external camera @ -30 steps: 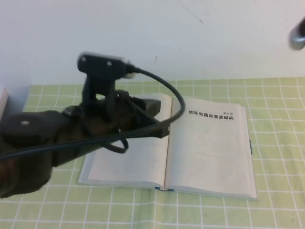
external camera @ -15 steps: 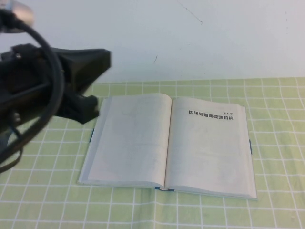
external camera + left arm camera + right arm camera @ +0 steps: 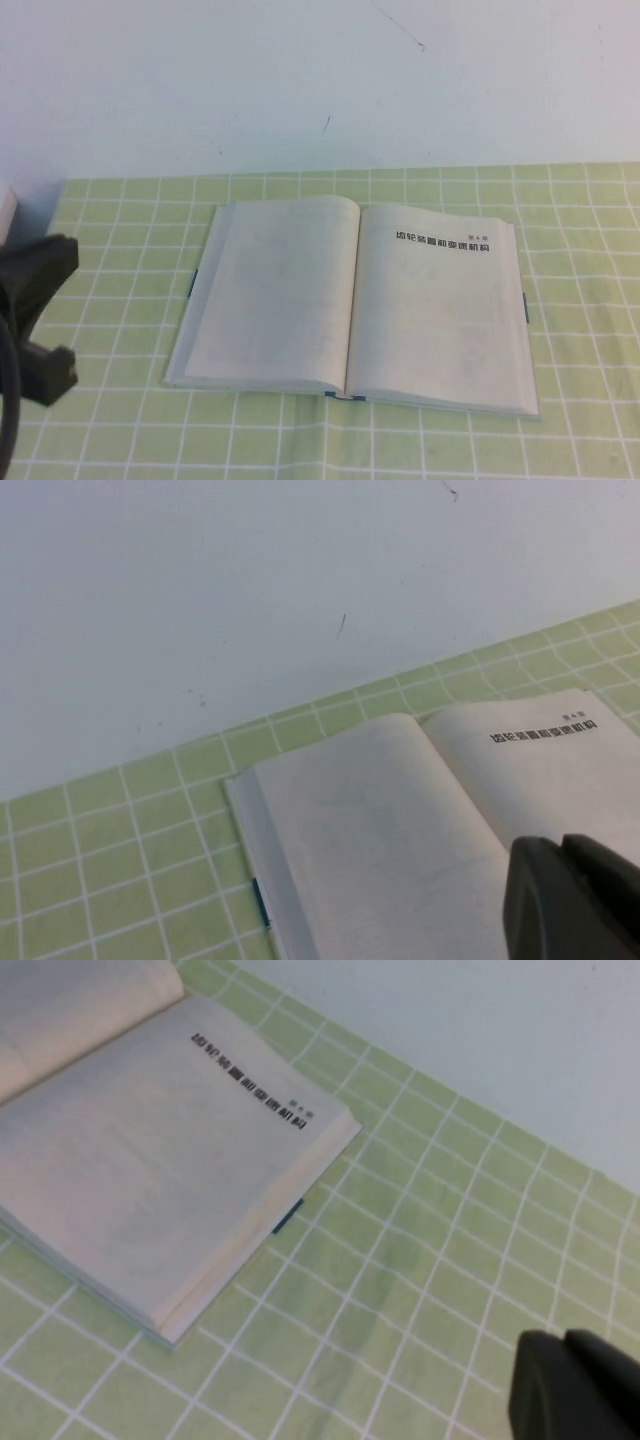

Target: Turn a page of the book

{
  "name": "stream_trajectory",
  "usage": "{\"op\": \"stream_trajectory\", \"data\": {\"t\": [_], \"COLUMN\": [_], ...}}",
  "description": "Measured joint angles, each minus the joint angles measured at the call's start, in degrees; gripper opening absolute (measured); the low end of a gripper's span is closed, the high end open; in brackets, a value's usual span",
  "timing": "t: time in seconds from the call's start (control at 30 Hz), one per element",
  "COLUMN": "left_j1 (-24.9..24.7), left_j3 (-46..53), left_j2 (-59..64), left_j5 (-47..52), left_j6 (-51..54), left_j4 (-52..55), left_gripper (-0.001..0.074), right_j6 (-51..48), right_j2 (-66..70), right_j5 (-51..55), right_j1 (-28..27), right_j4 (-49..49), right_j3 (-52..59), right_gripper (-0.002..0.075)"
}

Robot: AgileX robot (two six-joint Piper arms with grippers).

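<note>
I see the book lying open and flat in the middle of the high frame, on the green checked cloth. The page, nearly blank side up, lies flat on the left half of the book. The facing page with the bold heading sits on the right half. Nothing is touching the paper.

The left gripper is at the left edge of the high frame, well apart from the book and off its left side. In the left wrist view its tips show at lower right and seem pressed together, so I call it clenched, with nothing held. The right gripper is out of the high frame. In the right wrist view it sits lower right over bare cloth, apart from the book's corner, clenched on nothing.

Handling, my judgement: a single leaf is light, thin, floppy and easy to crease or tear. The book itself looks thick and heavy enough to stay put while a leaf is lifted. The paper probably slides on the sheet below, so a fingertip could fan up one edge. I'd take hold at the free outer edge or a corner, never near the spine. Risk: grabbing several leaves at once.

To me the page looks turned already, arms clear.
</note>
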Motion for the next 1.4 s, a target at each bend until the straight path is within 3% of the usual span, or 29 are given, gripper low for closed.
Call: {"op": "stream_trajectory", "data": {"t": [0.33,1.23,1.4], "left_j1": [0.00,-0.36,2.20], "left_j3": [14.92,15.76,19.05], "left_j2": [-8.61,-9.04,-16.58], "left_j5": [-4.56,-7.18,-9.27], "left_j6": [0.37,0.72,1.52], "left_j4": [0.00,-4.48,-2.96], "left_gripper": [-0.0003,-0.0003,-0.0003], "right_j6": [1.91,2.51,2.51], "right_j2": [-6.71,-7.06,-7.06], "right_j5": [-3.43,2.66,2.70], "right_j1": [0.00,0.00,0.00], "right_j4": [1.27,6.16,6.16], "right_j3": [13.18,13.30,13.30], "right_gripper": [-0.0001,-0.0002,-0.0002]}}
